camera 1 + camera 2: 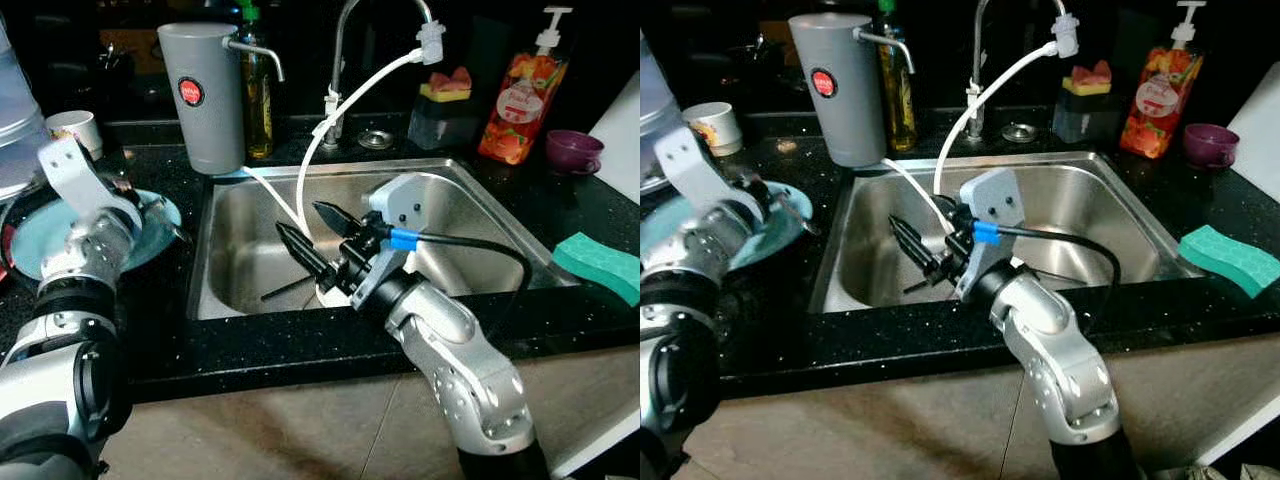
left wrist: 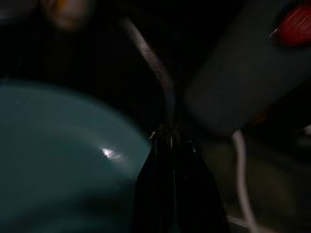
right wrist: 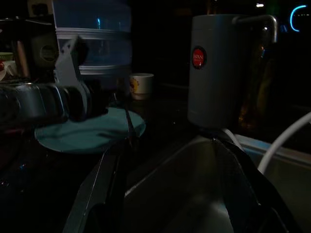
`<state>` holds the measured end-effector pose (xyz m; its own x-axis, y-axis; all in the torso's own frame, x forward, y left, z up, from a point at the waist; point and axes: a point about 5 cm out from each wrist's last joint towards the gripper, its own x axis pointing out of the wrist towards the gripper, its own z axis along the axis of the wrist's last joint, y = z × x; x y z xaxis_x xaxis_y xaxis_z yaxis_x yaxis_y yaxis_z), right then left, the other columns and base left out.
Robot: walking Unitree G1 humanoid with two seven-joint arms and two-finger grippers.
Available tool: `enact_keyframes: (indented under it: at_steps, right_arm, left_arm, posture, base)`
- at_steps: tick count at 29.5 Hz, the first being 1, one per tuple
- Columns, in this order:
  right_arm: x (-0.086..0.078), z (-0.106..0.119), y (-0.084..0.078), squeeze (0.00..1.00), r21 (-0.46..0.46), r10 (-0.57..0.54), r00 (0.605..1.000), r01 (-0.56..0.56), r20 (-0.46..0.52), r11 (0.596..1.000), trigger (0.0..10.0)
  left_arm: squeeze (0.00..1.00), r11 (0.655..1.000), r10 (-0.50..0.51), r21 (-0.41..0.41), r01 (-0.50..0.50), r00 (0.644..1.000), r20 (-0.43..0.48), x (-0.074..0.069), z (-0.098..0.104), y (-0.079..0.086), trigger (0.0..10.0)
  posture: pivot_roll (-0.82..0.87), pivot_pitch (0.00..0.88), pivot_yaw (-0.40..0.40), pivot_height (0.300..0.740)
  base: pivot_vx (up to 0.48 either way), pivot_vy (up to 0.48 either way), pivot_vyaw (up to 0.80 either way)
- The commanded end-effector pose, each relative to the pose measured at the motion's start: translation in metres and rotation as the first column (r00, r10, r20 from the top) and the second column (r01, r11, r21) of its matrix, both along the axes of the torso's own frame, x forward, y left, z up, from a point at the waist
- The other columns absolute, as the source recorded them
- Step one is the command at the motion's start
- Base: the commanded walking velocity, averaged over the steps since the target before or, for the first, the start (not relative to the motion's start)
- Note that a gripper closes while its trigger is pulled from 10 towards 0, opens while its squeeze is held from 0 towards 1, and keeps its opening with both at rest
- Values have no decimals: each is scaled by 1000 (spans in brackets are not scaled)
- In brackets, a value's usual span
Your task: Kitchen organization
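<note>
A teal plate (image 1: 158,232) lies on the black counter left of the steel sink (image 1: 470,215). My left gripper (image 2: 170,145) hovers over the plate's right edge, shut on a thin metal utensil (image 2: 151,60) that also slants down at the plate's edge in the right wrist view. Which kind of utensil it is cannot be made out. My right gripper (image 1: 316,232) hovers above the sink near its front left, open, with nothing between its fingers (image 3: 99,194). A thin dark stick (image 1: 285,290) lies on the sink floor below it.
A grey water dispenser (image 1: 208,95) stands at the sink's back left, with an oil bottle behind it. The faucet (image 1: 345,60) trails a white hose (image 1: 318,150) into the sink. A sponge holder (image 1: 445,100), soap bottle (image 1: 520,95), purple cup (image 1: 573,152) and green sponge (image 1: 600,265) sit to the right.
</note>
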<state>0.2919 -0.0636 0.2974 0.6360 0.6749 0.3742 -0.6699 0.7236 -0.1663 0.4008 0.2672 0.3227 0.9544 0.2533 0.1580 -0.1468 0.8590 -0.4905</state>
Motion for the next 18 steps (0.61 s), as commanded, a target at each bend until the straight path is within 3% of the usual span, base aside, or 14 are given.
enact_keyframes:
  at_steps: [1,4,8,10,13,14,15,18]
  right_arm:
    - [1,0,1,0,5,15,1000,-15,1,1000,10000]
    - [2,1,2,0,5,16,1000,-16,5,1000,10000]
    - [3,2,1,0,5,11,1000,-11,8,1000,10000]
    - [3,2,0,0,5,9,1000,-9,9,1000,10000]
    - [3,4,-2,0,8,10,1000,-10,16,1000,10000]
    - [3,4,-2,0,8,10,1000,-10,16,1000,10000]
    - [3,4,-3,0,3,11,1000,-11,24,1000,10000]
    - [3,4,-2,0,0,11,1000,-11,27,1000,10000]
  left_arm:
    - [0,1000,-18,-15,18,1000,1,-3,-2,3,10000]
    - [0,999,-46,-8,46,998,38,-5,5,-1,10000]
    - [0,974,-216,93,208,972,92,-10,18,-22,10000]
    - [0,964,-250,120,239,964,93,-11,19,-26,10000]
    - [0,881,-442,236,409,891,105,-20,26,-53,10000]
    - [0,881,-442,236,409,891,105,-20,26,-53,10000]
    - [0,825,-540,271,496,832,124,-27,32,-68,10000]
    - [0,805,-573,280,524,809,133,-29,34,-74,10000]
  posture:
    - [63,137,-31,740]
    - [63,132,-33,740]
    - [60,117,-35,740]
    - [60,117,-35,740]
    - [56,103,-30,740]
    - [56,103,-30,740]
    - [55,98,-26,740]
    - [55,98,-26,740]
  base:
    - [0,0,0]
    - [0,0,0]
    - [0,0,0]
    - [0,0,0]
    - [0,0,0]
    - [0,0,0]
    - [0,0,0]
    - [0,0,0]
